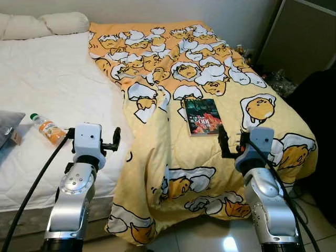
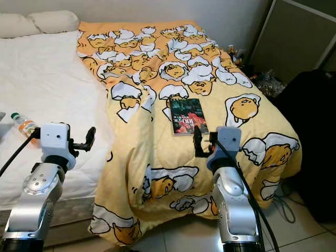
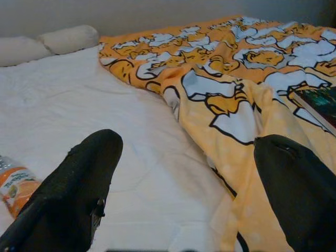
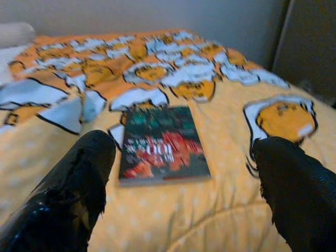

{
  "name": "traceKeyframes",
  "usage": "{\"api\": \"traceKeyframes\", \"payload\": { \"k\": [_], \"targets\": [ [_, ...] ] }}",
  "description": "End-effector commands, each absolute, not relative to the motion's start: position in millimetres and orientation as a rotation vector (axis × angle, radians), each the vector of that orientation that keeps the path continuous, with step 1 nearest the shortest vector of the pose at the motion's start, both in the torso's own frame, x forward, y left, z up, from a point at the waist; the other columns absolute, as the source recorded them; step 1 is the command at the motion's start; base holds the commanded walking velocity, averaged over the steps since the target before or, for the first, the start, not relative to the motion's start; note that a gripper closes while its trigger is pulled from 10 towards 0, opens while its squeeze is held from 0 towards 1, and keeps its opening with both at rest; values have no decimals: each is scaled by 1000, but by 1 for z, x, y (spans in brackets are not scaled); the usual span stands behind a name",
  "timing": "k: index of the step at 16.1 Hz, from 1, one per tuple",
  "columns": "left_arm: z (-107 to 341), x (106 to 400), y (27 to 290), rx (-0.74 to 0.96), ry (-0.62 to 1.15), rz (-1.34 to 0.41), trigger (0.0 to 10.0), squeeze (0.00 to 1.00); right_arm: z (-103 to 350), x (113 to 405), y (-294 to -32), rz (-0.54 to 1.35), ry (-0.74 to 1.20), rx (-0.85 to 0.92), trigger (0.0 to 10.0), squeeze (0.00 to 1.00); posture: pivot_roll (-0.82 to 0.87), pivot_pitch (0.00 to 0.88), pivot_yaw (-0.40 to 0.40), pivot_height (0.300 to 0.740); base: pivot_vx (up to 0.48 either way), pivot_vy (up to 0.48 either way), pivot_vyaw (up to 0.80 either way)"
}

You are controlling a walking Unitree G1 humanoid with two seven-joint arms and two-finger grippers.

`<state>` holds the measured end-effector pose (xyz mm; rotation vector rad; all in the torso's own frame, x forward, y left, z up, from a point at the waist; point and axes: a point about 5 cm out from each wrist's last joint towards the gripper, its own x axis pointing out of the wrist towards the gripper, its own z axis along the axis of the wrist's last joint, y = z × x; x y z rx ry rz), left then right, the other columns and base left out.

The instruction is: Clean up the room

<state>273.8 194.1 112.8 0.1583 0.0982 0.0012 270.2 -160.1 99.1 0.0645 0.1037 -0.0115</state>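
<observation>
A dark-covered book point(image 1: 202, 116) lies flat on the yellow egg-print blanket point(image 1: 173, 68) that covers the right half of the bed. My right gripper point(image 4: 184, 152) hovers open just short of the book's near edge, its fingers spread wider than the book. On the white mattress point(image 1: 52, 79) at the left lies an orange drink bottle point(image 1: 47, 129) on its side. My left gripper point(image 3: 189, 152) is open above the mattress near the blanket's edge, to the right of the bottle, holding nothing.
Two pillows point(image 1: 63, 22) sit at the head of the bed. A grey item point(image 1: 8, 128) lies at the left edge. A dark cabinet point(image 1: 299, 42), floor clutter point(image 1: 278, 79) and a black object point(image 1: 320, 131) stand to the right. The blanket hangs over the bed's foot onto tiled floor point(image 1: 210, 239).
</observation>
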Motion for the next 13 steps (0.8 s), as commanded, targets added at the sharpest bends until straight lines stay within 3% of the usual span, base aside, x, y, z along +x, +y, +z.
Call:
{"api": "traceKeyframes", "payload": {
  "k": [1,4,5,13],
  "targets": [
    [114,276,192,168,100,-13,10000,808,98,270,-162,-34,104,83,10000,1000,35,0,31,740,0,251,0],
    [112,280,191,169,107,-35,10000,804,95,264,-164,-41,125,76,10000,1000,2,0,67,740,0,305,0],
    [112,281,189,168,109,-51,10000,804,94,263,-166,-43,127,78,10000,0,-4,0,74,740,0,307,0],
    [110,286,185,154,110,-66,10000,800,90,257,-164,-83,146,33,10000,0,-31,0,87,740,0,308,0]
  ]
}}
